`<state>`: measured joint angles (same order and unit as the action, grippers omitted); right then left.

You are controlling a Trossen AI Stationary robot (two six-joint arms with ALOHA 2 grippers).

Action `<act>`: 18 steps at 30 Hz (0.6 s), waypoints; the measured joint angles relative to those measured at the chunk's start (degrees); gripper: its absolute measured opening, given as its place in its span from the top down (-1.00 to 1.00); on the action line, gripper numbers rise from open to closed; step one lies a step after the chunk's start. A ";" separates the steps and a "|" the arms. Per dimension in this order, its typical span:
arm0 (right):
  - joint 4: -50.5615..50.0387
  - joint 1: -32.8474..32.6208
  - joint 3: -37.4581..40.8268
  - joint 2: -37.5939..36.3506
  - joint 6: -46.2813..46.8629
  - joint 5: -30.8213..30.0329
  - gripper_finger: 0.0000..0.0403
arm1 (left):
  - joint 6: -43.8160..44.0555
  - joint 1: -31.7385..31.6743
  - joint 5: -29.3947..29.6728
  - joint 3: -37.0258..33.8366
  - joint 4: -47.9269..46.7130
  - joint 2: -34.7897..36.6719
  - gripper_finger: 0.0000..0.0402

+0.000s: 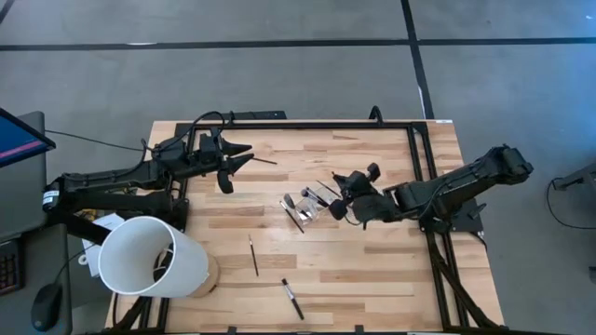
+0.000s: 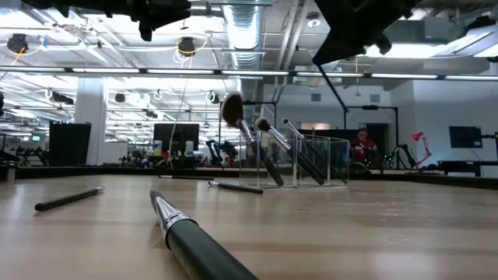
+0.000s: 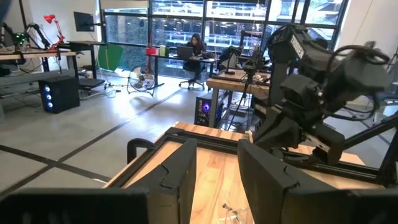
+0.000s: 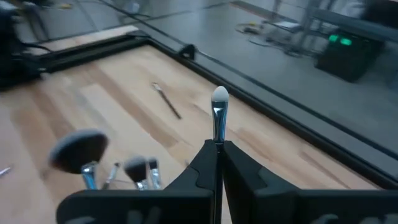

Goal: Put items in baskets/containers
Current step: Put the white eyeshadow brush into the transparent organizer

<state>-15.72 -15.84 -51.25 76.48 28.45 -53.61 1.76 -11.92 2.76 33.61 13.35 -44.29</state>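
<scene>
A thin makeup brush (image 4: 219, 115) with a pale tip and silver ferrule is clamped between the closed fingers of the right gripper (image 4: 219, 155), its tip pointing away from the wrist. In the high view this gripper (image 1: 346, 200) is held over the middle of the wooden table (image 1: 372, 270), just beside the clear plastic box (image 1: 312, 203). Several brushes (image 2: 249, 136) are already stood in the box (image 2: 319, 159), leaning with their fluffy heads up, as seen in the low view.

The left gripper (image 1: 233, 163) is held above the far left part of the table, well apart from the box; its fingers (image 3: 180, 174) are seen parted, and nothing is visible between them.

Loose items are left on the table: a thin stick (image 1: 264, 160) just beyond the left gripper, a thin pencil-like stick (image 1: 252, 254) near the middle front, and a dark brush (image 1: 292, 299) with a silver ferrule close to the front edge. A large white cylinder (image 1: 149, 256) is stood at the front left corner.

A seated person (image 3: 196, 46) is seen at a desk in the room beyond.
</scene>
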 joint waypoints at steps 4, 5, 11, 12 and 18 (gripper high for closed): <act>12.47 2.78 5.34 -1.68 -8.48 5.86 0.98 | 0.00 -0.01 0.00 0.00 -0.10 0.00 0.42; 14.87 3.54 6.51 -1.98 -9.87 7.08 0.98 | 0.00 -0.01 0.00 0.00 -0.15 0.00 0.42; 22.11 7.48 12.80 -4.08 -12.51 9.79 0.98 | -0.34 -0.02 0.02 0.00 -0.44 0.00 0.42; 23.57 8.17 13.85 -4.16 -12.59 10.90 0.98 | -0.74 -0.02 0.07 0.00 -0.44 0.00 0.42; 36.26 10.83 20.17 -4.12 -14.03 16.19 0.98 | -1.47 -0.07 0.63 0.00 -0.40 0.00 0.42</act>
<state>20.54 -5.01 -31.08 72.36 14.42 -37.42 0.29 -11.99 3.40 33.61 12.95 -44.29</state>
